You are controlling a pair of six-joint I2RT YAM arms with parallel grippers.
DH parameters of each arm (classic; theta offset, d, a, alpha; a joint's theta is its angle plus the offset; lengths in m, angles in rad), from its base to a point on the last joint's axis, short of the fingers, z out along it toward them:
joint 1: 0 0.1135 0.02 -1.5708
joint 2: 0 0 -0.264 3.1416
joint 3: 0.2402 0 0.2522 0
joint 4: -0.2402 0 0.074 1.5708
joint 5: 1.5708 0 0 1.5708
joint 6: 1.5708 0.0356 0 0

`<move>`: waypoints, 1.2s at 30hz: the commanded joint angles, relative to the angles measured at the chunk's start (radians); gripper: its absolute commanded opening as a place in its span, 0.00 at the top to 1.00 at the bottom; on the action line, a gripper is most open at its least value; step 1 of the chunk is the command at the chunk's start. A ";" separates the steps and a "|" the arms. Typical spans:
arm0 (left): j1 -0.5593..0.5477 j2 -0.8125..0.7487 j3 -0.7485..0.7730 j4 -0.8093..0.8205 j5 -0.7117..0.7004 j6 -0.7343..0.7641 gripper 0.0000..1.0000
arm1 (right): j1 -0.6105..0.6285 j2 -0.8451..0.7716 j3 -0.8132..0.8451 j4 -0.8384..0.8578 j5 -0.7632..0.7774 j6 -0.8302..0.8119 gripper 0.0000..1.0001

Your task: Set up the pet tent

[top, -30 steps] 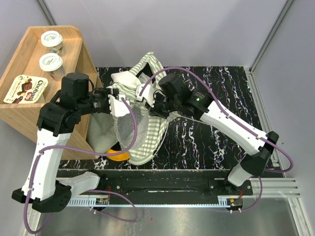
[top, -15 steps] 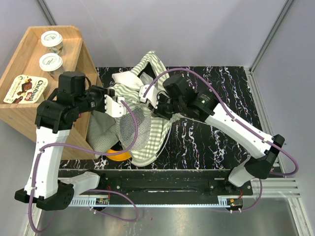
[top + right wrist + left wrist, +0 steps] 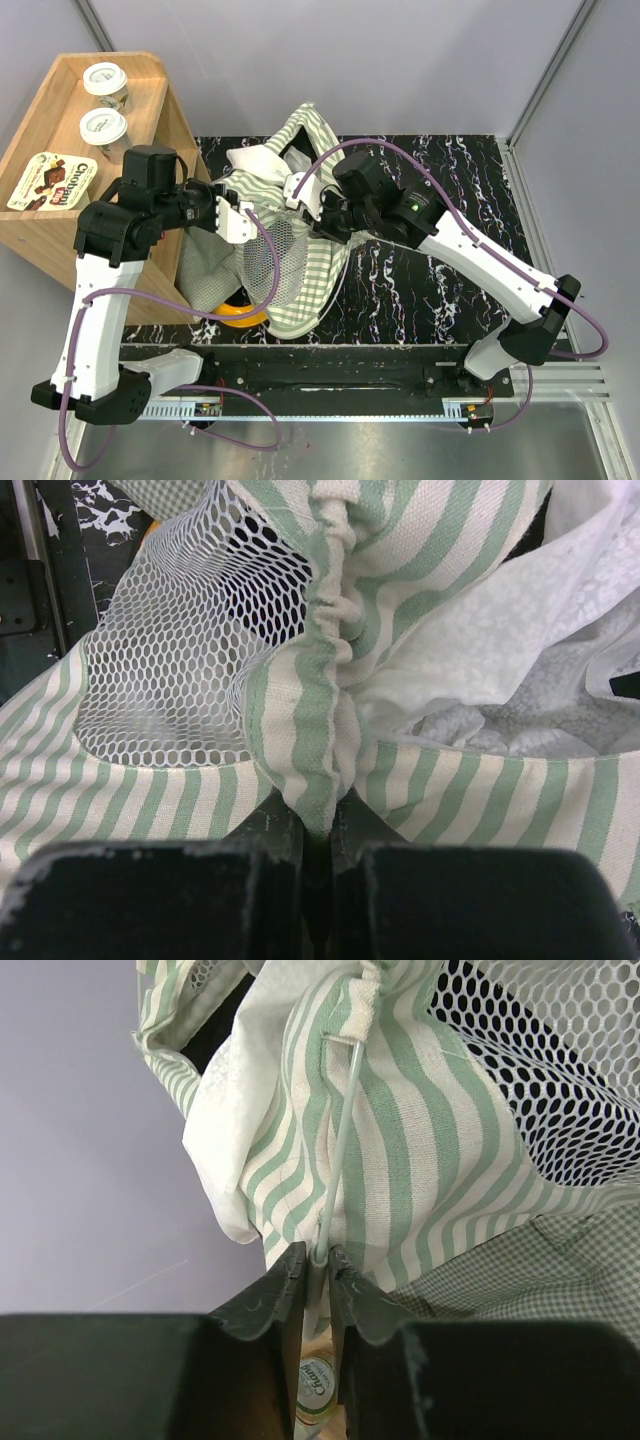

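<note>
Pet tent (image 3: 300, 290): heaped and collapsed on the left half of the black marbled table (image 3: 420, 290), lifted between both arms. Striped fabric bunched up, round mesh window (image 3: 272, 255) facing up, white lace curtain (image 3: 250, 160) spilling at 11 o'clock.

Around it:
- At 8 o'clock, touching: small-checked cushion (image 3: 205, 270), partly under the tent.
- At 7 o'clock: orange thing (image 3: 240, 315) poking out from under the fabric; cannot tell what it is.
- At 9 to 10 o'clock: wooden shelf (image 3: 60, 240) right against cushion and tent, carrying two yogurt cups (image 3: 104, 82) and a Chobani pack (image 3: 52, 182).
- Across the mesh: purple cable (image 3: 268, 262) of the left arm, looping over the window.

Room:
- From 1 to 5 o'clock: bare tabletop out to the table's right edge.
- At 6 o'clock: tent hem close to the near table edge and base rail (image 3: 330, 385).
- At 12 o'clock: fabric reaching the far table edge.
- At 9 o'clock: blocked by the shelf.

Hands:
- Left gripper (image 3: 232, 215) (image 3: 315, 1255): at the tent's 10 o'clock side, jaws nearly together, pinches thin grey pole (image 3: 340, 1150) where it runs out of the striped sleeve.
- Right gripper (image 3: 310, 215) (image 3: 318, 820): at 3 o'clock side, jaws pressed tight on a gathered striped seam beside the mesh window.
</note>
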 commanded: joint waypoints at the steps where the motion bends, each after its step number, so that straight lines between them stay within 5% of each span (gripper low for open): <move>1: 0.004 -0.006 0.023 0.002 0.003 0.003 0.81 | -0.008 -0.037 0.016 0.065 -0.012 -0.013 1.00; 5: 0.005 -0.016 0.026 0.011 -0.035 -0.010 0.71 | -0.008 -0.038 0.015 0.063 -0.010 -0.011 1.00; 12: 0.004 -0.023 0.044 0.003 -0.006 -0.031 0.68 | -0.009 -0.040 0.016 0.062 -0.009 -0.013 1.00; 30: 0.004 -0.014 0.053 -0.031 0.043 -0.008 0.69 | -0.011 -0.043 0.022 0.051 -0.015 -0.013 1.00; 36: 0.004 0.004 0.040 -0.023 0.028 0.013 0.78 | -0.011 -0.051 0.019 0.051 -0.022 -0.011 1.00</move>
